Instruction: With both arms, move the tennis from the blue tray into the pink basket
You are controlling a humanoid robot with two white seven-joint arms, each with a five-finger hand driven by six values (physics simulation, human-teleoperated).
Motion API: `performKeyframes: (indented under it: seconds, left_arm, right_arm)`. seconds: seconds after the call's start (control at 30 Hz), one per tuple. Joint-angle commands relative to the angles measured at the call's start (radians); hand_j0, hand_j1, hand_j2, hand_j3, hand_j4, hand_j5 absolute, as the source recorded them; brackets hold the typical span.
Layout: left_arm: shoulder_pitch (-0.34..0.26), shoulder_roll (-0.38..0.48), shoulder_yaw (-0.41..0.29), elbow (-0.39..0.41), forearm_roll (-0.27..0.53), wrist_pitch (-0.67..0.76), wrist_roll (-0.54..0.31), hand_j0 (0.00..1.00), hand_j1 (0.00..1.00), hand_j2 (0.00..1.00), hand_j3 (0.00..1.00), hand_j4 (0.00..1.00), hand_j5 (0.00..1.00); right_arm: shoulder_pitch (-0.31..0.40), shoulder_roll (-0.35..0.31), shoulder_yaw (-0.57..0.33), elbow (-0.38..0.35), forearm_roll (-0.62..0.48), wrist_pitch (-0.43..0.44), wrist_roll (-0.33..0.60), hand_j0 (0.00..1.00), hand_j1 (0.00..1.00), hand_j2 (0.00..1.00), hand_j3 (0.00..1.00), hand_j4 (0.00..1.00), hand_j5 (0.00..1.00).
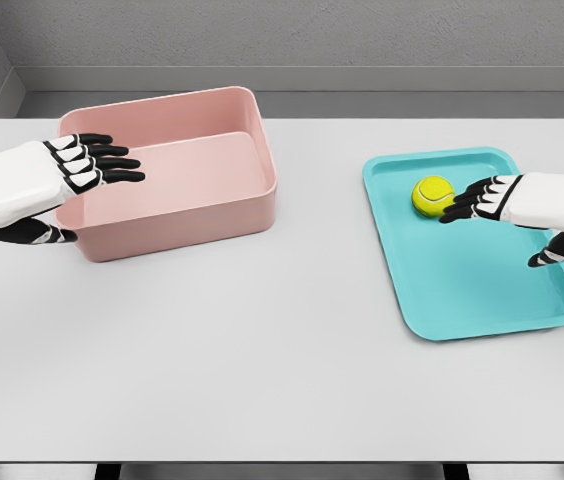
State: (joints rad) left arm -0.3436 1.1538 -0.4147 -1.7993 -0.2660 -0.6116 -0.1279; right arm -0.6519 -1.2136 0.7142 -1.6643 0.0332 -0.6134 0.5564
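Yellow-green tennis ball (432, 196) sat in the blue tray (482, 300), upper-left part, near the tray's far end, on the right side of the white table (282, 380). Right hand (502, 205) came in from the right edge, fingers extended and loosely spread, holding nothing; fingertips (450, 214) were just beside the ball's right-lower side, touching or nearly so, couldn't tell which. Ball lay directly left of that hand, in line with the way the fingers pointed. Ball was round, so no long axis to align to. Right hand was clearly the nearer one.

Left hand (57, 180) was well apart from the ball, over the left rim of the pink basket (232, 215), fingers straight and open, empty, pointing right across the basket. Basket looked empty. Judgement: grasp not yet made; the right hand would need to close around the ball first.
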Motion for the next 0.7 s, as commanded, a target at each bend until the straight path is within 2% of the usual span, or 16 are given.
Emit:
performKeyframes:
  seconds: [0.0, 0.13, 0.17, 0.2, 0.3, 0.4, 0.57, 0.67]
  left_arm:
    - [0.000, 0.001, 0.000, 0.000, 0.007, 0.001, 0.001, 1.00, 1.00, 1.00, 1.00, 1.00, 1.00]
    - [0.002, 0.001, 0.000, 0.000, 0.007, 0.001, 0.001, 1.00, 1.00, 1.00, 1.00, 1.00, 1.00]
    - [0.005, 0.003, -0.001, 0.000, 0.007, 0.001, 0.001, 1.00, 1.00, 1.00, 1.00, 1.00, 1.00]
    - [0.006, 0.003, -0.001, 0.000, 0.007, 0.001, 0.001, 1.00, 1.00, 1.00, 1.00, 1.00, 1.00]
    - [0.000, 0.003, 0.000, 0.000, 0.014, 0.001, 0.002, 1.00, 1.00, 1.00, 1.00, 1.00, 1.00]
    - [0.002, 0.006, -0.001, 0.000, 0.014, 0.001, 0.005, 1.00, 1.00, 1.00, 1.00, 1.00, 1.00]
    - [0.006, 0.052, -0.010, 0.000, 0.013, 0.001, 0.005, 1.00, 1.00, 1.00, 1.00, 1.00, 1.00]
    - [0.006, 0.067, -0.010, 0.000, 0.013, 0.001, 0.005, 1.00, 1.00, 1.00, 1.00, 1.00, 1.00]
  right_arm:
    - [0.000, -0.001, -0.002, 0.000, -0.006, 0.003, 0.002, 1.00, 1.00, 1.00, 1.00, 1.00, 1.00]
    - [-0.003, 0.022, 0.001, 0.009, 0.025, 0.003, -0.009, 1.00, 1.00, 1.00, 1.00, 1.00, 1.00]
    - [-0.025, 0.066, 0.005, 0.020, 0.082, 0.003, -0.019, 1.00, 1.00, 1.00, 1.00, 1.00, 1.00]
    - [-0.034, 0.083, 0.005, 0.034, 0.090, 0.003, -0.019, 1.00, 1.00, 1.00, 1.00, 1.00, 1.00]
    - [-0.077, 0.161, 0.011, 0.127, 0.113, 0.003, -0.016, 1.00, 1.00, 1.00, 1.00, 1.00, 1.00]
    - [-0.110, 0.246, 0.013, 0.212, 0.200, 0.003, -0.010, 1.00, 1.00, 1.00, 1.00, 1.00, 1.00]
    - [-0.144, 0.330, 0.036, 0.314, 0.249, 0.003, -0.009, 1.00, 1.00, 1.00, 1.00, 1.00, 1.00]
    - [-0.175, 0.382, 0.073, 0.419, 0.260, 0.003, -0.009, 1.00, 1.00, 1.00, 1.00, 1.00, 1.00]
